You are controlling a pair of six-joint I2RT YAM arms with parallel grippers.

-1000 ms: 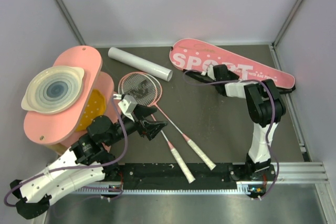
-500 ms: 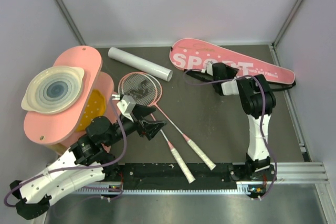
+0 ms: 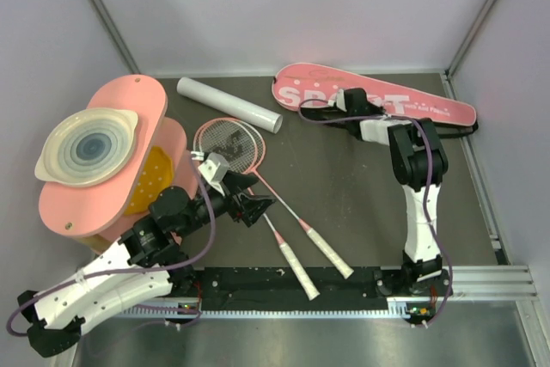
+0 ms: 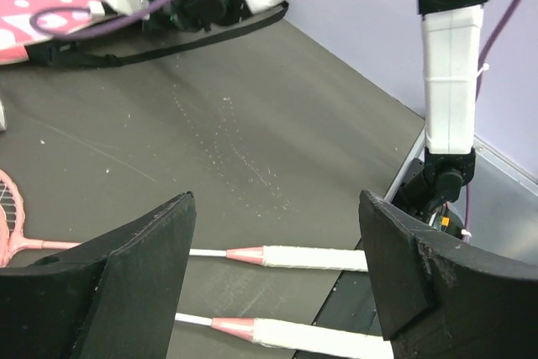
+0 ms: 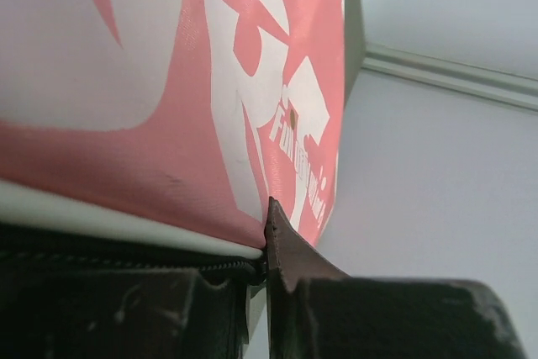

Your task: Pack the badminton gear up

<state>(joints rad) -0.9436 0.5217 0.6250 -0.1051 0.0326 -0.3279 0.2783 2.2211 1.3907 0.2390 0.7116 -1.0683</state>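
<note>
- My right gripper (image 3: 352, 109) is clamped tight on the near, zipped edge of the SPORT bag (image 3: 430, 109), which lies along the table's (image 3: 361, 204) far right edge.
- My left gripper (image 3: 247, 205) hangs wide open, holding nothing, above the shafts of the two rackets (image 3: 230, 142). Their white handles (image 4: 311, 258) point to the near edge.
- The white tube (image 3: 229, 103) lies at the far edge, just beyond the racket heads.
- Pink boards (image 3: 129, 100) carrying a ringed dish (image 3: 86, 145) crowd the left edge, close beside the racket heads.
</note>
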